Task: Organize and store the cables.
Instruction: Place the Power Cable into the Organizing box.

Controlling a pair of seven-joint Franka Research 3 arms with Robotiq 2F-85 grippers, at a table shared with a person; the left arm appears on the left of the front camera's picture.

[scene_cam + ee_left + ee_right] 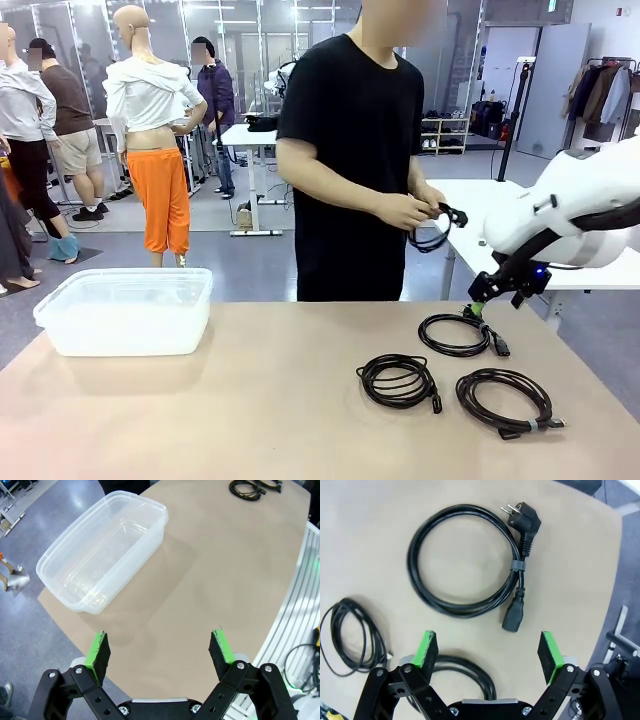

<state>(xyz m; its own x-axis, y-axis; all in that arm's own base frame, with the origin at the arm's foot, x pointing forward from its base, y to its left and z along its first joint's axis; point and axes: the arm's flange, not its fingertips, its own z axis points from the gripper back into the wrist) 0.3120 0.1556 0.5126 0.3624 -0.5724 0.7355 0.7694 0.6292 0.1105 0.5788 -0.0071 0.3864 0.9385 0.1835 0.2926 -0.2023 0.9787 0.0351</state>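
Our right gripper (487, 640), jaws wide and empty, hovers just over the upper edge of the farthest coil (450, 351) at the front view's right, which lies flat, stretched left to right, plug trailing lower right; our left gripper (160, 640), equally wide and empty, sits well apart near the tub (125, 330).
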